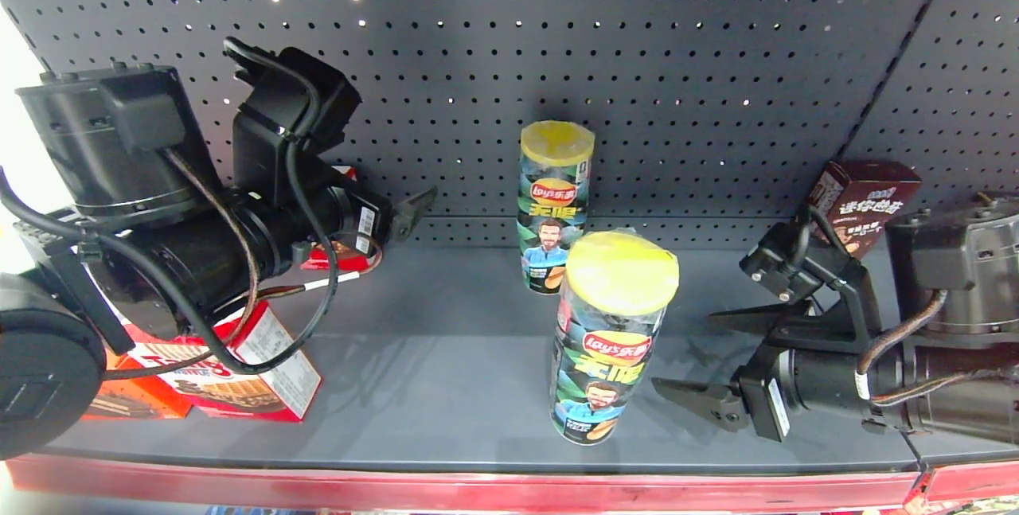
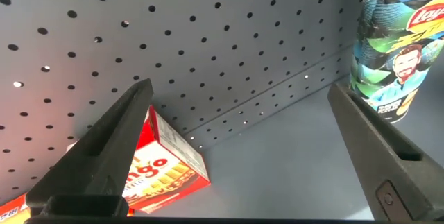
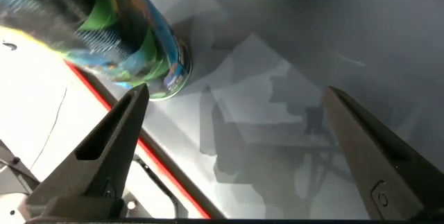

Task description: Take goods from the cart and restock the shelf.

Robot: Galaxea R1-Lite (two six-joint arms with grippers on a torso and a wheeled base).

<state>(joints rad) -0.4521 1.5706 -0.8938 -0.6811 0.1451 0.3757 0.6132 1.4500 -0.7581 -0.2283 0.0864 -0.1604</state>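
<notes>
Jaws of right gripper apart, empty, just right of upright front chip can; left gripper, also apart, farther left.

The front chip can and rear chip can have yellow lids and blue-green wraps. The snack box is red; the shelf grey, red-edged.

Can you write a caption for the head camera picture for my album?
Front can and back can stand on a gray shelf between the open left gripper and open right gripper.
</notes>
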